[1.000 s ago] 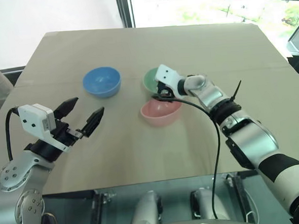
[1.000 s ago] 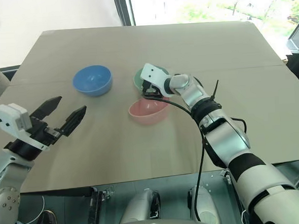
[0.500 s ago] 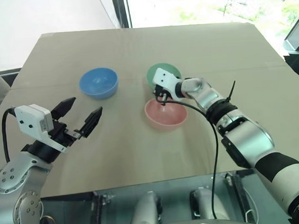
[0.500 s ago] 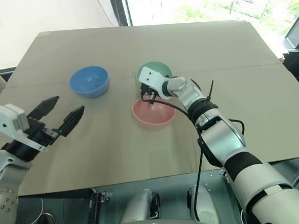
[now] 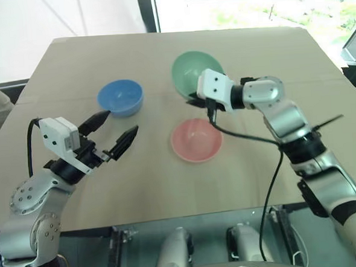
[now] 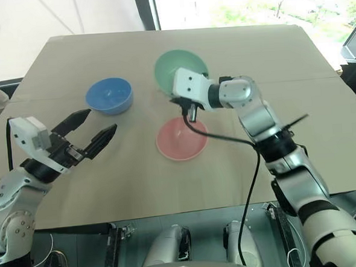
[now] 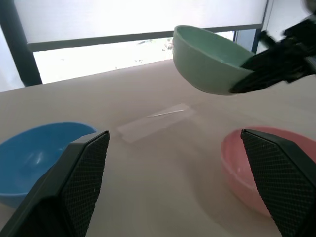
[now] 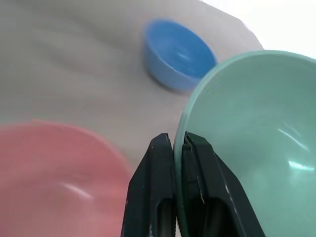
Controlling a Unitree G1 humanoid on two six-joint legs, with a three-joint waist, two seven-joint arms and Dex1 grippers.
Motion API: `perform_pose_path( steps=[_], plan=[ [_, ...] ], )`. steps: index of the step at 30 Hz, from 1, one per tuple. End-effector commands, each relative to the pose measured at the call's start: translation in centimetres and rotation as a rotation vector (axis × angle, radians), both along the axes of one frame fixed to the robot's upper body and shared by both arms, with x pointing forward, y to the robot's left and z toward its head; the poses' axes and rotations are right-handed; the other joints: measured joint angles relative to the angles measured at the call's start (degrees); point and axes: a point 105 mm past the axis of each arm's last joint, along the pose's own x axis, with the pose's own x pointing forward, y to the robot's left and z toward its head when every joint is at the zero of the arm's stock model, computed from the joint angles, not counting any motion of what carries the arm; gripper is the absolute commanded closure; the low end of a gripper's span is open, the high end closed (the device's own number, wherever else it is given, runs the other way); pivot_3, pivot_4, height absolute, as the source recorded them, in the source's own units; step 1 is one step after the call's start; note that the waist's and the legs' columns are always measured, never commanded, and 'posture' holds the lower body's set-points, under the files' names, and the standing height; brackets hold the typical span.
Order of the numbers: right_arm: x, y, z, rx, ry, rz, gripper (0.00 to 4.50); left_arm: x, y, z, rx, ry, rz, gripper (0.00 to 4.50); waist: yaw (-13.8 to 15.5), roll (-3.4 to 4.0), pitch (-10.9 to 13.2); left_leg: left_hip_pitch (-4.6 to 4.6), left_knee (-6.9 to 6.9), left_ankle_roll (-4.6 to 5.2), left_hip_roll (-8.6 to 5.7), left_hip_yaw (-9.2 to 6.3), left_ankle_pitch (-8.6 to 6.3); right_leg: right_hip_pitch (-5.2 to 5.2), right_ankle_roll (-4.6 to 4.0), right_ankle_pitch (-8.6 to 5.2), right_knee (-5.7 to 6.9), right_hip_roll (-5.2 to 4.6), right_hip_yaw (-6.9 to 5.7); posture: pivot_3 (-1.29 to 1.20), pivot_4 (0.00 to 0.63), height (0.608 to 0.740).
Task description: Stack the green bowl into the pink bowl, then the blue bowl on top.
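Bowl stacking, green bowl (image 5: 195,72) pinched by its rim in the right end effector (image 5: 208,105), tilted above tabletop (image 5: 263,49).
Left end effector (image 5: 114,131) nearest, spread wide, empty. Pink bowl (image 5: 195,140) just below and nearer; blue bowl (image 5: 120,97) apart, leftward. Level the green bowl, centre over pink before release. Smooth, round, glossy plastic.

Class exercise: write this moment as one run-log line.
right pincer: shut on rim of small mint-green plastic bowl, held above table | left pincer: open, holding nothing | salmon-pink plastic bowl: on table | sky-blue plastic bowl: on table

Green bowl (image 5: 195,74) apparently airborne behind pink bowl (image 5: 196,140); blue bowl (image 5: 120,97) left.
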Motion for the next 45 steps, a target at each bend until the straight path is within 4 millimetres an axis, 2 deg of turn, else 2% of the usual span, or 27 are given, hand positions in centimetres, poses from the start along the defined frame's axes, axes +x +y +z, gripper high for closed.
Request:
perform_pose_path(
  steps=[1,4,11,16,20,23,26,29,30,32,34,36,39,42,45],
  plan=[
    [-3.2,-0.4,-0.3,-0.044,0.041,0.054,4.46,0.5,-0.5,0.6,0.034,-0.034,-0.05,0.0,0.2,-0.05,-0.03,0.01,0.03,0.01,-0.01,0.02,-0.01,0.01,0.0,0.0,-0.02,-0.01,0.02,0.0,0.15,0.74],
    [-4.2,-0.8,-1.0,-0.058,0.09,0.031,4.46,1.3,-1.0,0.7,0.037,-0.035,-0.092,0.0,0.4,-0.07,-0.04,0.03,0.13,0.02,-0.03,0.01,-0.01,0.03,0.0,0.0,-0.04,-0.03,0.01,0.0,0.15,0.74],
    [-4.1,-0.4,-1.5,-0.054,0.123,-0.03,4.46,2.2,-1.8,1.0,0.049,-0.033,-0.155,0.0,0.29,-0.09,-0.05,0.06,0.14,0.02,-0.02,0.02,0.01,0.01,-0.01,0.0,-0.01,0.0,0.05,0.0,0.15,0.74],
    [-4.3,-0.2,-1.8,-0.053,0.151,-0.036,2.61,2.2,-1.7,1.1,0.054,-0.03,-0.161,0.0,0.3,-0.09,-0.04,0.01,0.08,0.04,-0.03,0.01,0.0,0.01,0.0,0.0,0.0,0.0,0.03,0.0,0.15,0.74],
    [-4.6,-0.3,-1.7,-0.049,0.176,-0.032,0.93,2.3,-1.6,1.2,0.056,-0.033,-0.153,0.0,0.37,-0.1,-0.04,0.01,0.09,0.04,-0.03,0.0,0.0,0.01,0.0,0.0,-0.02,0.0,0.02,0.0,0.15,0.74],
    [-3.8,-1.0,-0.3,0.046,0.191,-0.085,0.93,2.3,-1.5,1.2,0.058,-0.039,-0.14,0.0,0.36,-0.1,-0.04,0.02,0.14,0.04,-0.02,0.0,0.0,0.02,0.0,0.0,-0.03,0.0,0.03,0.0,0.15,0.74],
    [-2.9,-2.9,2.0,0.223,0.212,-0.139,0.93,2.9,-1.2,1.2,0.079,-0.056,-0.094,0.0,0.59,-0.12,-0.05,0.03,0.15,0.03,-0.02,-0.01,0.0,0.02,0.0,0.0,-0.02,-0.01,0.03,0.0,0.15,0.74],
    [-2.2,-5.3,3.5,0.356,0.172,-0.182,0.93,3.8,-0.7,1.0,0.125,-0.072,-0.038,0.0,0.97,-0.16,-0.08,0.03,0.14,0.04,-0.04,-0.02,0.0,0.05,0.0,0.0,-0.02,0.0,0.0,0.0,0.15,0.74],
    [-2.0,-6.2,3.6,0.385,0.171,-0.203,0.93,4.2,-0.5,0.9,0.135,-0.078,-0.017,0.0,1.01,-0.16,-0.08,0.03,0.13,0.05,-0.05,-0.03,-0.01,0.07,0.01,0.0,-0.02,-0.01,0.0,0.0,0.15,0.74],
    [-1.8,-8.8,3.3,0.421,0.188,-0.261,0.93,4.9,-0.4,1.1,0.157,-0.108,0.007,0.0,1.32,-0.16,-0.07,0.03,0.11,0.05,-0.07,-0.01,-0.01,0.08,0.01,0.0,-0.02,0.0,0.0,0.0,0.15,0.74],
    [-1.6,-12.4,3.0,0.467,0.18,-0.347,0.93,6.0,-0.2,1.4,0.174,-0.13,0.042,0.0,1.95,-0.18,-0.07,0.01,0.09,0.06,-0.07,-0.01,-0.01,0.09,0.01,0.0,-0.02,0.0,-0.01,0.0,0.15,0.74],
    [-1.8,-14.6,2.7,0.481,0.166,-0.392,0.93,6.9,-0.2,1.2,0.196,-0.13,0.054,0.0,2.13,-0.19,-0.05,-0.01,0.11,0.07,-0.21,-0.07,-0.02,0.15,0.01,0.0,-0.04,0.0,-0.11,0.0,0.15,0.74],
    [-2.4,-16.7,2.3,0.487,0.158,-0.422,0.93,8.1,0.0,0.6,0.238,-0.107,0.082,0.0,1.79,-0.18,-0.05,0.05,0.11,0.09,-0.25,-0.01,-0.03,0.17,0.02,0.0,-0.03,0.0,-0.03,0.0,0.15,0.74],
    [-3.6,-18.9,2.5,0.498,0.126,-0.423,0.93,10.2,0.5,-0.3,0.293,-0.058,0.156,0.0,1.75,-0.18,-0.05,0.09,0.13,0.08,-0.22,-0.01,-0.02,0.17,0.02,0.0,-0.04,0.04,-0.02,0.0,0.15,0.74],
    [-4.3,-20.1,3.1,0.493,0.081,-0.421,0.93,11.7,0.6,-1.0,0.317,-0.007,0.185,0.0,1.67,-0.19,-0.05,0.11,0.16,0.1,-0.23,0.04,-0.02,0.17,0.02,0.0,-0.04,0.04,0.03,0.0,0.15,0.74]
  ],
)
